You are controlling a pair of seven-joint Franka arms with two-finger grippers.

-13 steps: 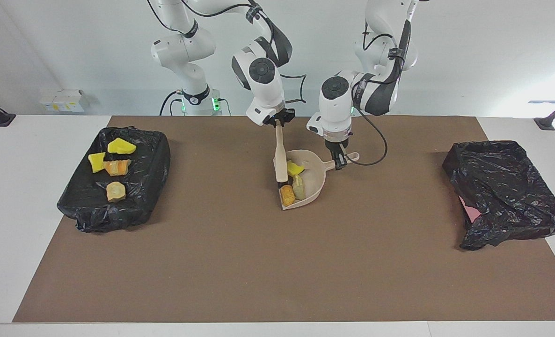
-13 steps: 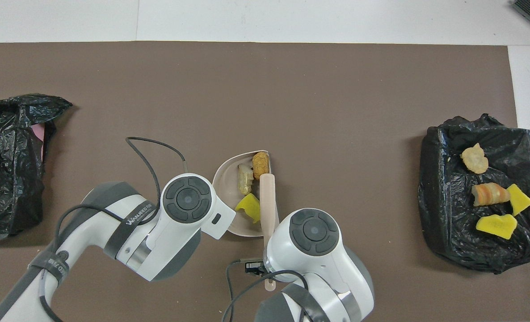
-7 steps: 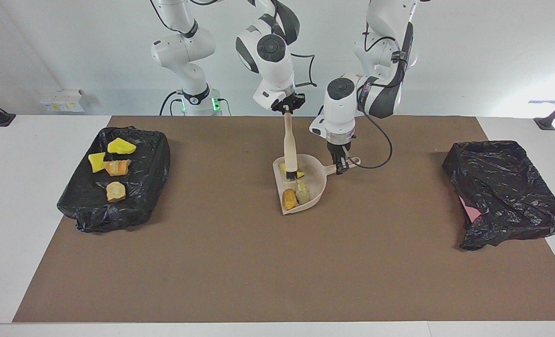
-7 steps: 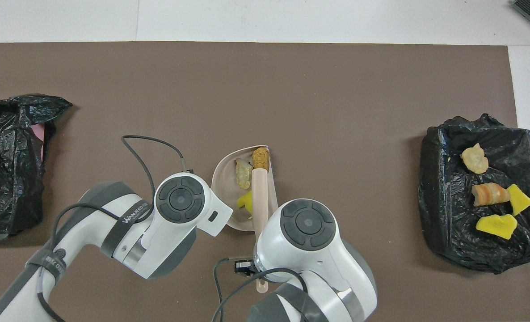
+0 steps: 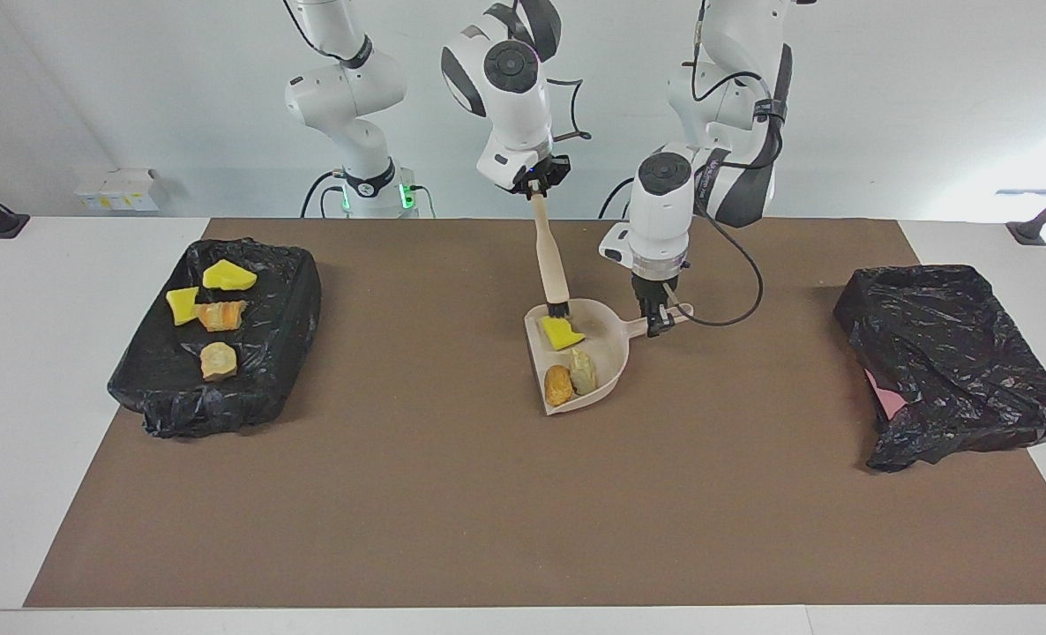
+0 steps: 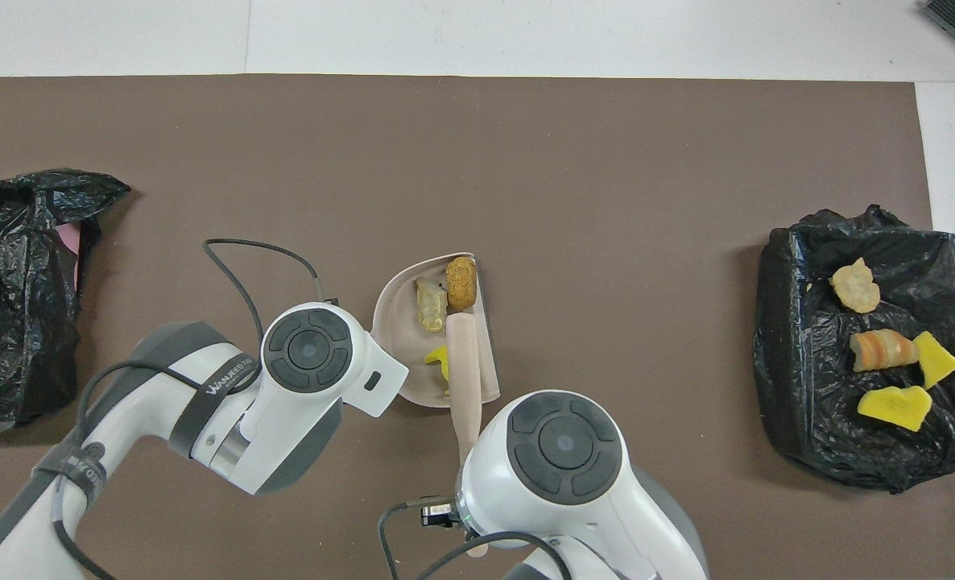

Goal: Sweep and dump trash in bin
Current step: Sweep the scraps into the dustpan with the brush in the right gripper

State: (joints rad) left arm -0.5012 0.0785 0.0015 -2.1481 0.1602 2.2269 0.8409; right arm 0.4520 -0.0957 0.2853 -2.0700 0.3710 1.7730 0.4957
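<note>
Two black-bagged bins sit on the surface [image 5: 452, 494], which is covered by a brown mat: one bin [image 5: 250, 370] toward the right arm's end, its top carrying four pieces of trash [image 5: 220, 360], and a crumpled black bag [image 5: 946, 353] toward the left arm's end with a bit of pink showing at its edge.

Between them, near the robots' end of the mat, lies the beige dustpan [image 5: 616, 353], its open mouth turned toward the right arm's end. The left hand [image 5: 660, 319] is clamped on the dustpan's handle, which points toward the left arm's end.

The right hand [image 5: 536, 187] is closed on the top of the beige brush [image 5: 549, 260]; the brush slants strongly away from the robots, with its dark bristles lifted above the pan.

Three pieces of trash rest inside the dustpan: a yellow foam chunk [image 5: 563, 332] below the raised bristles, then an orange-brown lump [image 5: 558, 385] and a pale tan lump [image 5: 584, 371] side by side, farther from the robots, near the pan's open edge.

On the bin, two yellow chunks, a striped orange-brown piece and a tan piece lie close together.
</note>
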